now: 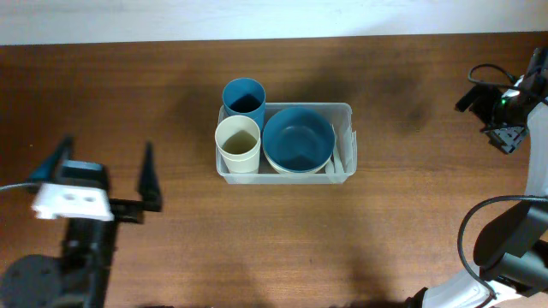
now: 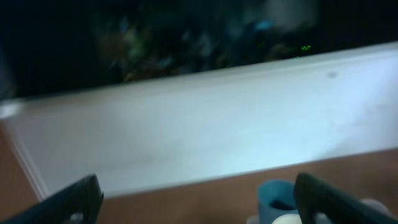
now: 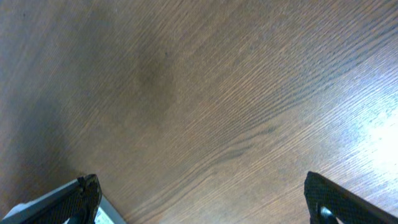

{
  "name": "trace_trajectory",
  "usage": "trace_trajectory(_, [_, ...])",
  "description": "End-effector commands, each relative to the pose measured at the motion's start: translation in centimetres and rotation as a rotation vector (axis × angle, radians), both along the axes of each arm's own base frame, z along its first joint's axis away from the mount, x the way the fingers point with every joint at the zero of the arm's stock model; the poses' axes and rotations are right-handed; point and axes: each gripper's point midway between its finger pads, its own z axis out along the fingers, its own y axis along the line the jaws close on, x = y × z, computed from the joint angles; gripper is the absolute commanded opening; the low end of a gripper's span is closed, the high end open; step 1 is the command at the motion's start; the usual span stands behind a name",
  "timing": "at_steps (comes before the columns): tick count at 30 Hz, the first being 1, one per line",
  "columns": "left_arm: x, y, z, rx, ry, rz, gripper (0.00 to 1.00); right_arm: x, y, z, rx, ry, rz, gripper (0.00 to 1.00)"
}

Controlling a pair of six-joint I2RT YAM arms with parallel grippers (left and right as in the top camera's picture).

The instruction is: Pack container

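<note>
Overhead shows the container [image 1: 346, 108] (cups [image 1: 238, 142], bowl [image 1: 298, 137] inside), right wrist mostly table [image 3: 217, 93]; left hand [image 1: 107, 147], right hand [image 3: 199, 186] released.

Overhead looks straight down; left wrist shares its blue cup [image 2: 277, 199] — right hugs table [image 3: 217, 93].

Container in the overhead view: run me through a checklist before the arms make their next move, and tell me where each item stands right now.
1. Container upright and flat on the table: ok.
2. Cream cup and blue bowl inside its walls: ok.
3. Blue cup fully inside the far corner: cannot tell, as its mouth overlaps the far rim.
4. White piece beside the bowl properly seated: cannot tell.
5. Left gripper jaws wide apart, empty, away from the container: ok.
6. Right gripper jaws wide apart, empty, mostly tabletop in front: ok.
</note>
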Motion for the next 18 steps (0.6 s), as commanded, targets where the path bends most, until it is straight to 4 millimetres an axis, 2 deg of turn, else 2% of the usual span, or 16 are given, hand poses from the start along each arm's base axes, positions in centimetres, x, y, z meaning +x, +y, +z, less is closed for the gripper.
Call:
trace_trajectory(1, [-0.3,-3.2,-3.8,0.140,-0.032,-0.185,1.00,-0.1,-0.4,0.0,-0.009,0.002,-0.007,0.99])
trace_trajectory(8, [0.0,-3.7,-11.0,0.147,-0.068,-0.214,1.00,-0.1,-0.4,0.0,-0.009,0.002,-0.006,0.99])
trace_trajectory(12, [-0.5,-3.6,-13.7,0.165,-0.121,-0.202,1.00,-0.1,-0.4,0.0,-0.009,0.003,-0.007,0.99])
trace_trajectory(18, [-1.1,-3.5,-16.4,0.174,-0.169,-0.198,1.00,-0.1,-0.4,0.0,-0.009,0.003,-0.006,0.99])
